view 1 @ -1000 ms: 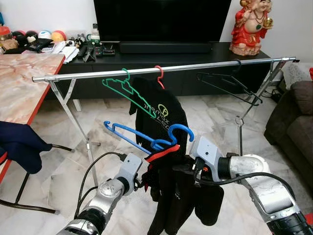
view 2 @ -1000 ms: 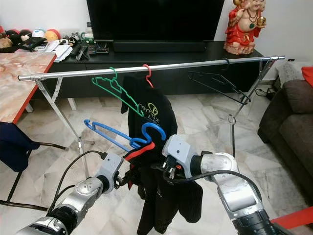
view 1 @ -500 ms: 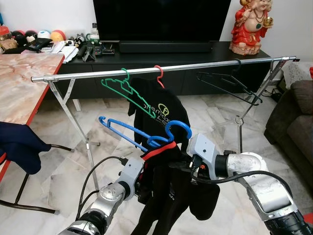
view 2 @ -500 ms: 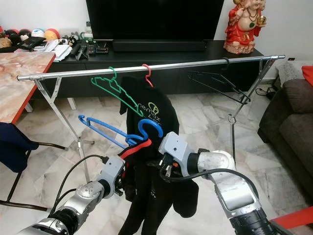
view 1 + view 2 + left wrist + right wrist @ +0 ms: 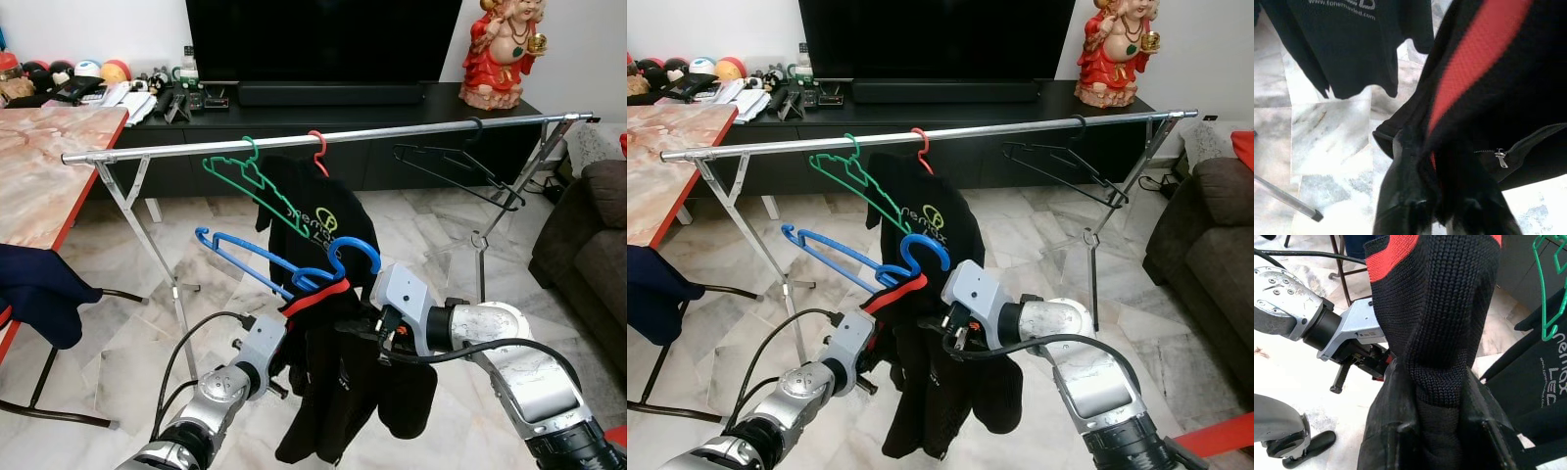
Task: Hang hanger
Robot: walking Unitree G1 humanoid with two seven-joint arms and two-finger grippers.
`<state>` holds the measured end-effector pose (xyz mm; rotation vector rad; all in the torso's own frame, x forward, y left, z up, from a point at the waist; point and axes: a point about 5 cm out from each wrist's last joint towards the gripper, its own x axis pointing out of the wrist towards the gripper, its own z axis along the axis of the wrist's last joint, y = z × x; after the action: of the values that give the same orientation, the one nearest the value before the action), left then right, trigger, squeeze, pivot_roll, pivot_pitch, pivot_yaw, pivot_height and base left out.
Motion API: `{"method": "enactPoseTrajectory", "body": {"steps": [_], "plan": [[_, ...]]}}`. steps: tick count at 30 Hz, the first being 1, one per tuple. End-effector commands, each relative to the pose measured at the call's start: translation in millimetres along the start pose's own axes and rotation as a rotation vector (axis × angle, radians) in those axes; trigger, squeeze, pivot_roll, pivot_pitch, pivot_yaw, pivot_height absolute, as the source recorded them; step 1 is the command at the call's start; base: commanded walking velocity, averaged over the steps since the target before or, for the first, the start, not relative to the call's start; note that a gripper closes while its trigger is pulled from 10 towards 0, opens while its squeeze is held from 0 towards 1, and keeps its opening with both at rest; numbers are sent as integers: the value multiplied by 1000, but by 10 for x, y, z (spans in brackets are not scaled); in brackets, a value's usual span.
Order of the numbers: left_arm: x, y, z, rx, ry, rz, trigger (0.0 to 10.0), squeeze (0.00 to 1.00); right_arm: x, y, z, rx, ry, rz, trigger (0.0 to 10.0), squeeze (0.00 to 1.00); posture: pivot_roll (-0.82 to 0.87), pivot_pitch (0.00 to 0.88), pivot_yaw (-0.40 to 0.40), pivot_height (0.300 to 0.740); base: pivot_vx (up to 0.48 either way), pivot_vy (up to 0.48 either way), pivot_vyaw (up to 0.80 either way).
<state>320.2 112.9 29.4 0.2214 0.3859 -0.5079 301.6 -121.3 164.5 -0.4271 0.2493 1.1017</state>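
I have the blue hanger with its black-and-red jacket up between both grippers, below and in front of the rail. My right gripper is clamped on a fold of the jacket; my left gripper pinches the jacket too. Beyond them a green hanger and a black shirt hang on the rail.
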Motion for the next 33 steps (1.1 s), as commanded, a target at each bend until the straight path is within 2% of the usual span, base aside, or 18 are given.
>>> {"method": "enactPoseTrajectory", "body": {"steps": [1, 13, 16, 21, 23, 26, 27, 29, 33], "plan": [[-13, -41, -73, 21, 25, -17, 0, 0, 3, -13, 168, -49, -46, -3, 0, 0, -116, 64, -27, 740, 0, 0, 0], [-35, -22, -96, 26, 12, 8, 0, 0, 23, 0, 139, -43, -42, -8, 0, 0, -109, 45, -20, 740, 0, 0, 0], [-55, -1, -129, 30, 21, 14, 0, 0, 4, -6, 76, -59, -2, -16, 0, 0, -112, 42, -19, 740, 0, 0, 0], [-134, 80, -211, 41, 22, 13, 0, 0, -148, -108, -156, -30, 84, -83, 0, 0, -112, 46, -20, 740, 0, 0, 0], [-203, 144, -270, 34, 13, 17, 0, 0, -264, -167, -331, -5, 145, -126, 0, 0, -114, 52, -21, 740, 0, 0, 0], [-267, 181, -346, 39, 20, 15, 0, 0, -356, -205, -437, 11, 182, -160, 0, 0, -108, 57, -22, 740, 0, 0, 0], [-267, 181, -346, 39, 20, 15, 0, 0, -356, -205, -437, 11, 182, -160, 0, 0, -108, 57, -22, 740, 0, 0, 0], [-358, 243, -472, 42, 56, 34, 0, 0, -455, -224, -495, 17, 194, -175, 0, 0, -110, 64, -23, 740, 0, 0, 0], [-371, 246, -492, 42, 60, 36, 0, 0, -475, -206, -475, 12, 168, -154, 0, 0, -112, 66, -23, 740, 0, 0, 0]]}}
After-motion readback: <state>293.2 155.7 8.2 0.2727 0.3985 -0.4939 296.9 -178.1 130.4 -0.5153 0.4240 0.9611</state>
